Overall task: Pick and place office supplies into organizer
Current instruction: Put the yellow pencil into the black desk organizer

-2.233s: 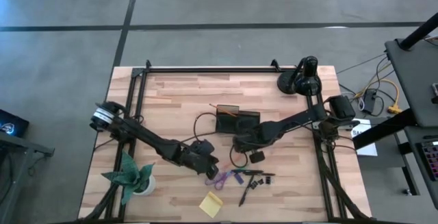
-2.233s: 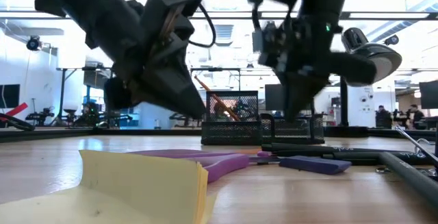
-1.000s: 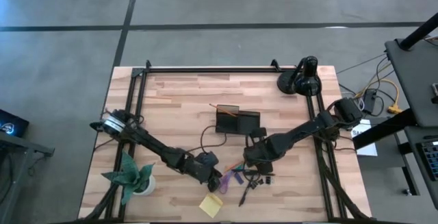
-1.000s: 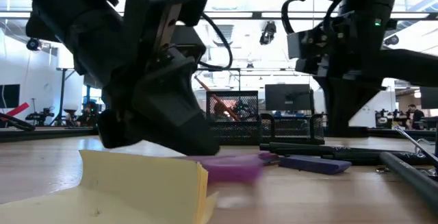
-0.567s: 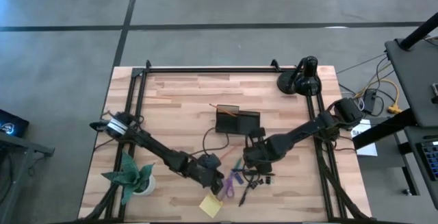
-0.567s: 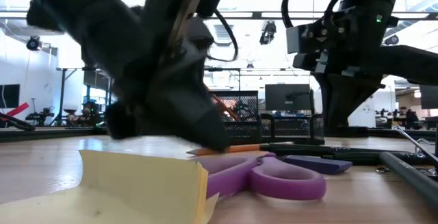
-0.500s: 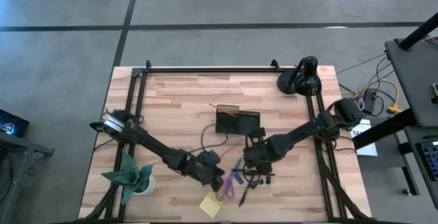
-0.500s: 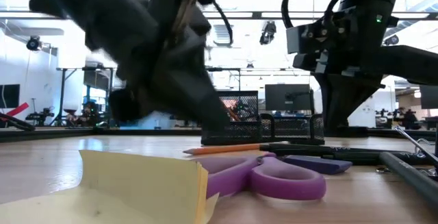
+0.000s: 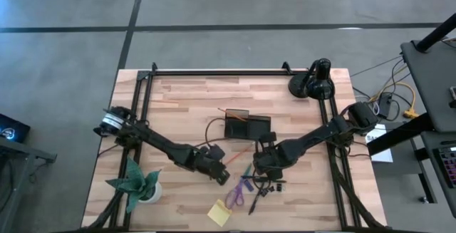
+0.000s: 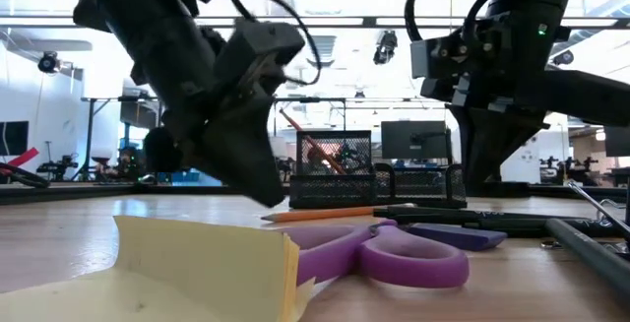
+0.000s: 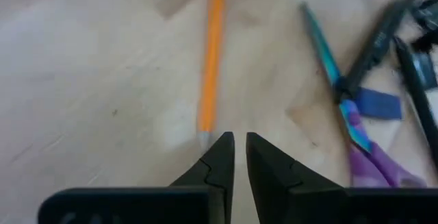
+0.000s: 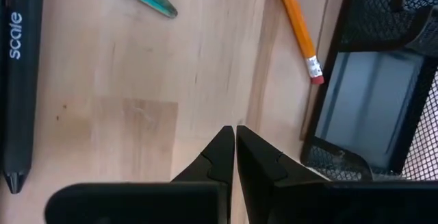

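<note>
My left gripper (image 9: 221, 166) hovers low over the table, slightly open and empty, its fingertips (image 11: 234, 152) just short of the sharpened tip of an orange pencil (image 11: 211, 59). The purple-handled scissors (image 9: 238, 190) lie flat beyond it toward the near edge and also show in the low view (image 10: 394, 258). My right gripper (image 9: 258, 167) is shut and empty over bare wood (image 12: 235, 138), beside the pencil's eraser end (image 12: 315, 73) and the dark mesh organizer (image 9: 247, 126). The yellow sticky-note pad (image 9: 219, 211), black pen (image 9: 255, 201) and purple piece (image 10: 453, 234) lie on the table.
A round black lamp base (image 9: 313, 83) stands at the far right corner and a green paper plant (image 9: 135, 183) at the near left. Small black clips (image 9: 274, 187) lie by the pen. A second pencil stands in the organizer (image 10: 335, 169).
My left gripper dipped toward the table's near edge at the scissors, then rose and drew back toward the far edge. The scissors slid and turned toward the near edge, their handle loops now facing the low camera, and the pencil lies uncovered. My right arm moved a short way across the table.
</note>
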You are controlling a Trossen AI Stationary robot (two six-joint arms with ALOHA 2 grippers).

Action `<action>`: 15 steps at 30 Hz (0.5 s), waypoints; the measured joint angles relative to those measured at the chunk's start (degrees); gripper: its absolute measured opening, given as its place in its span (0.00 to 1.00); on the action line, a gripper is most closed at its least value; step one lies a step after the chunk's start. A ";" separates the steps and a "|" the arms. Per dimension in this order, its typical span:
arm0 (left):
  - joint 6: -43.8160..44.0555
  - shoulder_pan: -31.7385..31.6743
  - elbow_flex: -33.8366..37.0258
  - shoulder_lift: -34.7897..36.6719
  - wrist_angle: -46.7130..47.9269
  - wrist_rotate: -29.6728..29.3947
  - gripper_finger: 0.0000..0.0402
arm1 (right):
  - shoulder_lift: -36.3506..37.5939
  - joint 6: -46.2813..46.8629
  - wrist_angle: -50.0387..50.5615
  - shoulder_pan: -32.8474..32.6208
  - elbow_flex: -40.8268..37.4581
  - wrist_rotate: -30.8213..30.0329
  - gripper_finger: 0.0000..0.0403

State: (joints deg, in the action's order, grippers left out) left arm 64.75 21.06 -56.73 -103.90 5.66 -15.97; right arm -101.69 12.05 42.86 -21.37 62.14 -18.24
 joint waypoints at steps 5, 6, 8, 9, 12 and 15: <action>8.49 -0.13 2.34 0.78 0.96 0.09 0.06 | 0.00 -0.02 -0.13 0.00 -0.06 0.00 0.02; 8.88 -0.11 2.51 0.99 0.94 0.09 0.06 | 0.00 -0.02 -0.22 0.00 -0.06 0.00 0.02; 9.37 -0.11 2.56 1.07 0.72 0.11 0.06 | -0.02 -0.02 -0.23 0.01 -0.08 0.00 0.02; 9.49 -0.11 2.56 1.07 0.87 0.15 0.06 | -0.02 -0.02 -0.32 0.02 -0.08 -0.01 0.02; 9.58 -0.11 2.39 1.07 -0.15 0.17 0.06 | -0.04 -0.02 -0.38 0.02 -0.14 -0.37 0.02; 9.81 -0.11 2.39 1.07 -2.07 -0.01 0.06 | -0.04 -0.02 -0.41 0.04 -0.16 -0.82 0.02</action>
State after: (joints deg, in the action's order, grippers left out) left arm 74.55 20.95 -54.35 -102.83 3.60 -15.98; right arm -101.73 12.03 42.44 -21.32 61.98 -19.06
